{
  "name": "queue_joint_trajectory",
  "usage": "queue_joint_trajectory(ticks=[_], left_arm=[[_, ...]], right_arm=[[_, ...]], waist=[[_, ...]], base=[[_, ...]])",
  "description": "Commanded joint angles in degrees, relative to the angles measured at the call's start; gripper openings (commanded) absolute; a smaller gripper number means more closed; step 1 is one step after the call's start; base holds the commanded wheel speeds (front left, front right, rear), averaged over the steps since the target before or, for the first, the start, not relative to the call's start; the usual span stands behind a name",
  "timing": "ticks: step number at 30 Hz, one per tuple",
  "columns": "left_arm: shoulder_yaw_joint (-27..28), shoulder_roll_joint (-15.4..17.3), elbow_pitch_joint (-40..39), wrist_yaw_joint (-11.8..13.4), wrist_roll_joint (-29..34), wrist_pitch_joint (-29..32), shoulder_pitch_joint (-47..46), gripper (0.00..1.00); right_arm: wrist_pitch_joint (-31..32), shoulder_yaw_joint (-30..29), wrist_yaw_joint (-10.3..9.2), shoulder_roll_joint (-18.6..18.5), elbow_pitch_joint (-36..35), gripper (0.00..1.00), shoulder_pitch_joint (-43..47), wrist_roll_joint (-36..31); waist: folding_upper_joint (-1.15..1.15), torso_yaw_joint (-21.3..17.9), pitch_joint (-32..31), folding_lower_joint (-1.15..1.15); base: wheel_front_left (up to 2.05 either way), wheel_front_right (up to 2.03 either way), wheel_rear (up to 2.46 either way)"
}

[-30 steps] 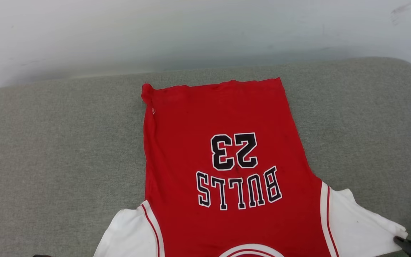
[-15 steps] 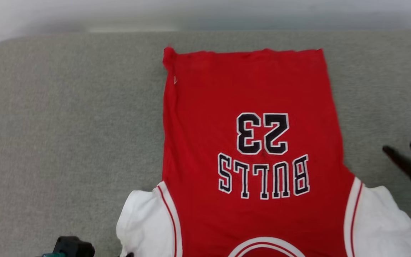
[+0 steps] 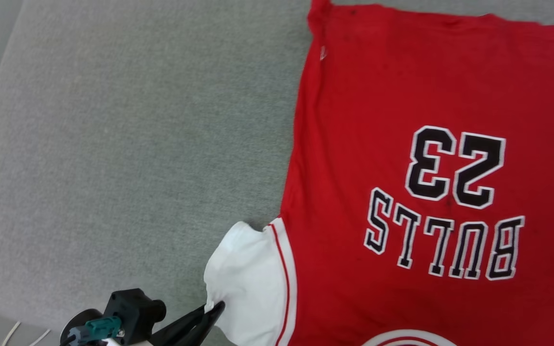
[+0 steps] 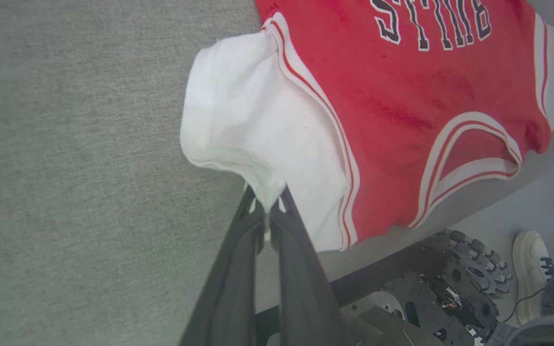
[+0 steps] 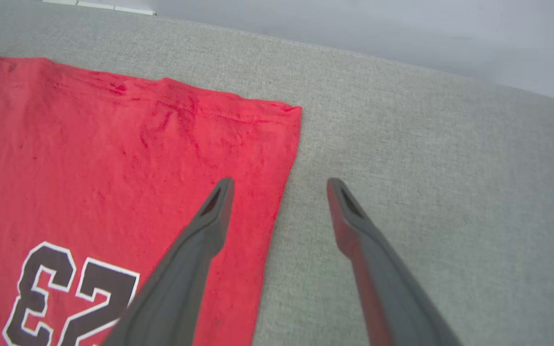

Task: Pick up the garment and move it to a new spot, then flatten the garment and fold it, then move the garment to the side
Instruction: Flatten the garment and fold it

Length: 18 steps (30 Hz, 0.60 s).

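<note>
The garment [image 3: 402,144] lies flat, front up, on the grey cushion [image 3: 113,120]. Its neck is toward the robot and its hem is far away. It is a soft, thin, light shirt. I think it will droop and bunch up when pulled, so it is best held by an edge or a corner: a sleeve end, a shoulder, or a hem corner. Pull slowly, or it may wrinkle.

The left gripper [image 4: 268,204] is pinched tight on the edge of 1 white sleeve [image 4: 238,110], and a small peak of cloth is drawn into it. The right gripper [image 5: 279,185] is spread wide and holds nothing. It hangs over the shirt's side edge near a hem corner, with 1 finger over red cloth and 1 over the cushion.

I count 1 garment, 2 white sleeves, 2 grippers, and 1 shoe [image 4: 529,269] of a person on the floor.
</note>
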Motion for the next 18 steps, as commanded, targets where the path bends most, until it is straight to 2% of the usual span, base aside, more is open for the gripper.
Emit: queue_joint_trajectory(ticks=[1, 9, 15, 17, 18], left_arm=[[-0.29, -0.65, 0.02, -0.34, 0.44, -0.54, -1.26, 0.0], [-1.59, -2.6, 1.46, -1.38, 0.88, -1.9, -3.39, 0.0], [-2.28, -3.34, 2.5, -1.71, 1.02, -2.48, -4.12, 0.0], [-2.28, -3.46, 2.89, -1.52, 0.98, -2.61, -4.1, 0.0], [-2.19, -3.37, 3.11, -1.36, 1.01, -2.54, -4.26, 0.0]], right_arm=[[-1.37, -0.42, -0.03, 0.08, 2.19, 1.0, -1.69, -1.45], [-5.91, -3.09, -0.03, -0.42, 12.8, 1.0, -8.16, -8.04], [-3.76, -3.54, -0.03, 0.62, 17.93, 1.0, -8.61, -10.1], [-1.96, -3.19, -0.03, 1.06, 19.06, 0.16, -7.51, -9.55], [-1.47, -3.08, -0.03, 0.72, 19.23, 0.0, -6.63, -9.19]], waist=[[0.0, 3.8, 3.59, -0.01], [0.0, 7.11, 6.3, -0.01], [0.0, 8.07, 6.85, -0.01], [0.0, 7.97, 6.64, -0.01], [0.0, 7.55, 6.1, -0.01]], base=[[0.0, 0.0, 0.0], [0.0, 0.0, 0.0], [0.0, 0.0, 0.0], [0.0, 0.0, 0.0], [0.0, 0.0, 0.0]])
